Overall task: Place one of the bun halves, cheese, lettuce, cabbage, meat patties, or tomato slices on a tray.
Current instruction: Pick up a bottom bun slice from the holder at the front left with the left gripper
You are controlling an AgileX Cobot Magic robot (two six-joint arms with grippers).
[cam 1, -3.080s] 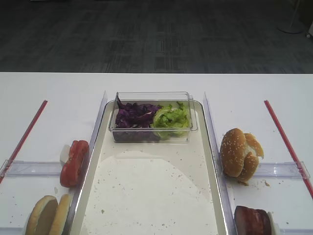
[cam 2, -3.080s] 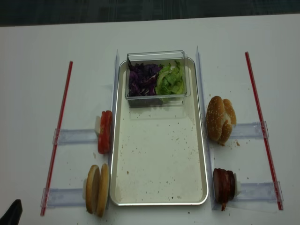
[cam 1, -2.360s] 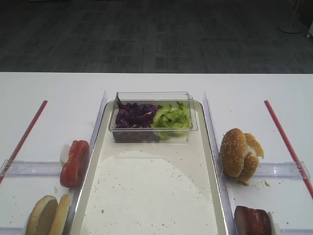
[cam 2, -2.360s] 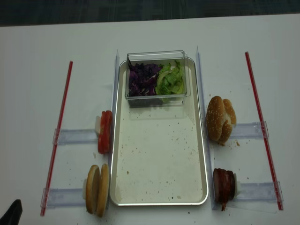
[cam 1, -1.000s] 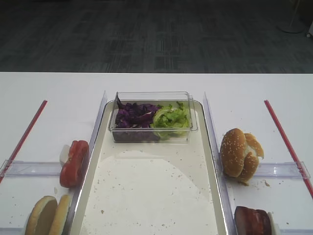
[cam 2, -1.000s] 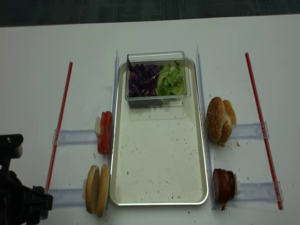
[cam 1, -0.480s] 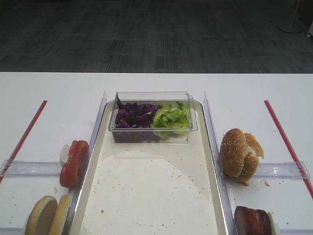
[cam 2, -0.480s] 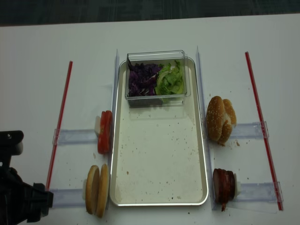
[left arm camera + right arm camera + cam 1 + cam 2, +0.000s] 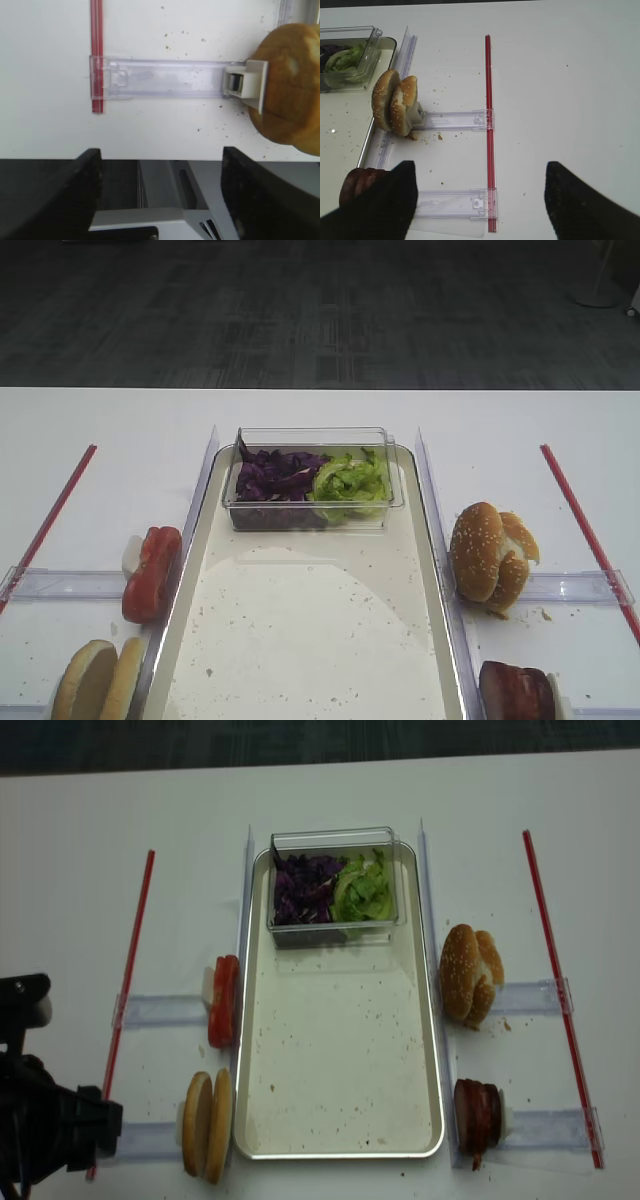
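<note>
- Left gripper [image 9: 160, 200]: fingers [image 9: 50, 200] spread wide in the left wrist view, nothing between them, touching nothing.
- Bun halves [image 9: 292, 87]: plain pair standing on edge at the inner end of a clear rack [image 9: 160, 82], ahead of and to the right of the left gripper, clear of both fingers.
- Same bun halves in the realsense high view [image 9: 207, 1123]: just outside the tray's near left corner, with the dark left arm [image 9: 50, 1120] well to their left over the table edge.
- Right gripper [image 9: 477, 200]: fingers [image 9: 375, 205] held well apart, holding nothing, above the white table [image 9: 560, 75].
- Meat patties [image 9: 357, 182]: partly hidden behind the left-hand finger of the right gripper; contact cannot be told.
- Sesame bun [image 9: 395, 102]: on edge on the rack farther ahead, apart from the right gripper.
- Tray [image 9: 340, 1152]: central, speckled floor bare apart from a clear tub [image 9: 335, 838] at its far end.
- Cabbage [image 9: 305, 890] and lettuce [image 9: 365, 892]: side by side in the tub, purple left, green right.
- Tomato slices [image 9: 224, 1002]: on edge just outside the tray's left rim.
- Red strips [image 9: 128, 990]: one along each outer side of the table.
- View differences: plain high view shows no arm or gripper; realsense view shows the left arm only; finger spread visible in the wrist views alone.
</note>
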